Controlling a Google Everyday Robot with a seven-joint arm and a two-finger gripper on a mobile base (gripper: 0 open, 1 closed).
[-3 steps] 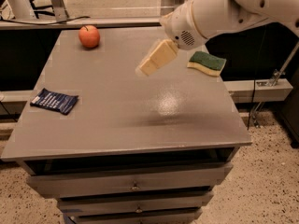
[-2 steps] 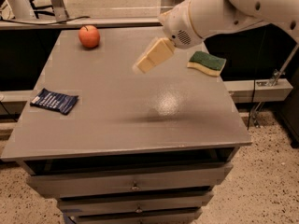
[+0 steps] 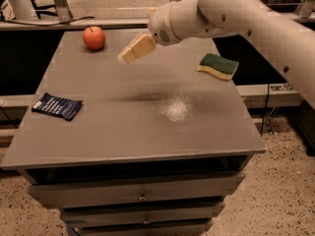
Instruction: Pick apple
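- Camera view: the apple (image 3: 94,37) sits upright on the grey table (image 3: 123,132), close to the far left corner, with bare tabletop all around it and nothing touching it.
- Camera view: the gripper (image 3: 125,57) hangs above the far middle of the table, at the end of the white arm (image 3: 231,14) that reaches in from the upper right. It points down and to the left, toward the apple, and lies near it on the apple's right but clearly apart.
- Camera view: it cannot be told whether the gripper is released or clenched. The tan tip reads as one block from this angle. Nothing is seen in it.
- Camera view: a green-and-yellow sponge (image 3: 218,66) lies at the far right of the table, and a dark blue packet (image 3: 57,105) lies flat near the left edge. Both are well apart from the apple and from the gripper's likely path.
- Camera view: drawers (image 3: 142,196) show below the tabletop and play no part here.
- Step in hand, as a judgement: this is the approach. The apple is not yet reached or grasped, so the task is at an early stage.
- Next move, as a judgement: the gripper needs to travel further left and toward the far edge until it is over the apple, then come down with room on either side of the fruit.
- Care needed, as a judgement: the apple is round and smooth and sits near the corner, so an off-centre touch could roll it off the table. A straight, centred descent would suit best.
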